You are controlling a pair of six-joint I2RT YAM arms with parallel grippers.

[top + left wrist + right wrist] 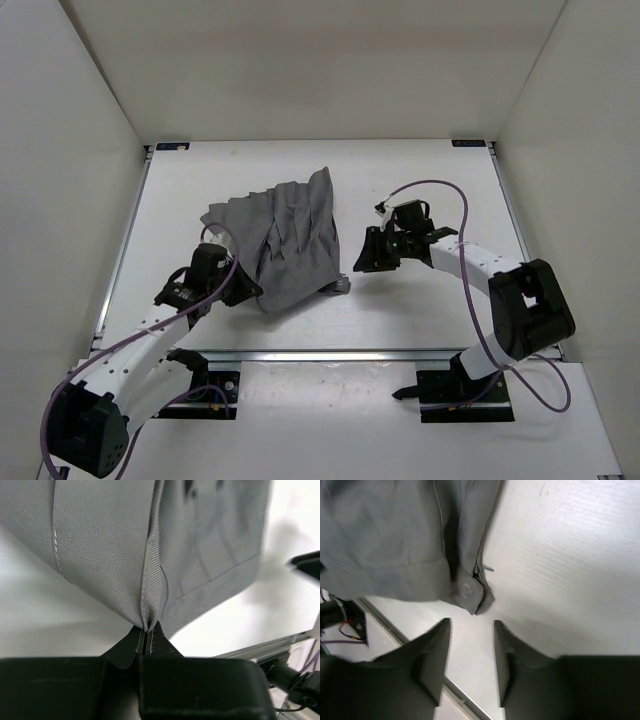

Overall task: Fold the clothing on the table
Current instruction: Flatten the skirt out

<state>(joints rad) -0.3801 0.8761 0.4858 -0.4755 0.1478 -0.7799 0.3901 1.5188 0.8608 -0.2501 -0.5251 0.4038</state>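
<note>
The grey clothing (285, 240) lay bunched on the table (430, 170), left of centre and about midway between the far and near edges. The left gripper (147, 634) was clamped on a seamed fold at its near left edge. The right gripper (472, 627) stood with its jaws parted just off the buttoned tab (467, 591) at the garment's near right corner, not touching it.
</note>
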